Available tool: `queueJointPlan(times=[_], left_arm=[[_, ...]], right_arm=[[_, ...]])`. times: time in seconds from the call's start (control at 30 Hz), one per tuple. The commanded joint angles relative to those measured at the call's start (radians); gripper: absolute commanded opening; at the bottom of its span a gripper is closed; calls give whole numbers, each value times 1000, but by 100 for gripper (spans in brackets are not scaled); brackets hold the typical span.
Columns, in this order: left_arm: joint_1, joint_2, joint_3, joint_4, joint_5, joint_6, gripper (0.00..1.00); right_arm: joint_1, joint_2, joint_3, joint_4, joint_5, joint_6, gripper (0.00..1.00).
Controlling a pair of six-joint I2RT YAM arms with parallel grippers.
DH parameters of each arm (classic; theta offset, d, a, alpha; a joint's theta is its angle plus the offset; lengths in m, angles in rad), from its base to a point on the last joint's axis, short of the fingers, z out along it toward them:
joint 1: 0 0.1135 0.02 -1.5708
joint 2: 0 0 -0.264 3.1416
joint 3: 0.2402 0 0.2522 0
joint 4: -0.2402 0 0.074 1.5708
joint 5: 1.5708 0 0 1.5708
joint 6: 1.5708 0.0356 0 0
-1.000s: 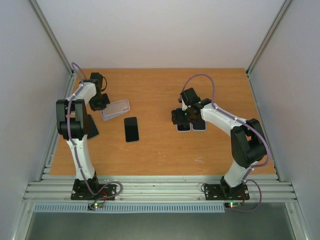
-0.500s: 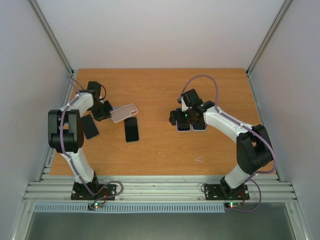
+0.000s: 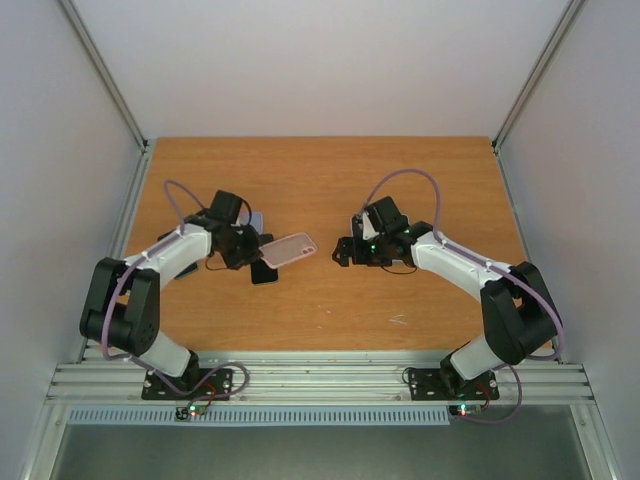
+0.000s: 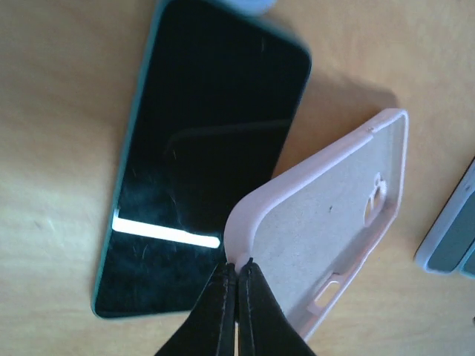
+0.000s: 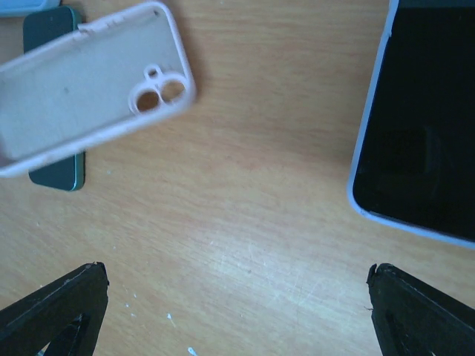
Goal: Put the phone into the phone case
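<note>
The left gripper [image 4: 237,273] is pinched tight on the thin edge of the pink phone case [image 4: 338,226], right at one of its round corners. The two black fingers [image 4: 219,311] are almost touching, with only the rim between them. The case is open side up, so you can see its soft inside and the hole for the camera at the far end. It is held tilted, and it casts a shadow on the wooden table [image 3: 330,180]. The phone [image 4: 208,141] lies flat on the table, screen up, dark and shiny with a green edge. The held corner of the case covers part of the phone's side. A grey-blue thing [image 4: 454,236] lies just beside the case, at the edge of the left wrist view; I cannot tell what it is. The right gripper [image 5: 237,282] is wide open and holds nothing. It hangs over bare wood, near the camera end of the case. Another phone [image 5: 423,133], with a black screen and a pale edge, lies on its other side.
</note>
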Motion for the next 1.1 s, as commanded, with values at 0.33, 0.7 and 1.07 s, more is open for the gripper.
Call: queueJointPlan(times=[0.33,0.7,1.07], left_arm=[[-356,-109,-170,194,-135,-376,5],[-541,-118,-201,190,-241,-454,37],[-468,-228,-118,-105,-484,-169,91]], right_arm=[[22,-43,-113,92,-63,135,95],[48,-15,-120,71,-47,158,95],[72,116,-43,77,-43,144,94]])
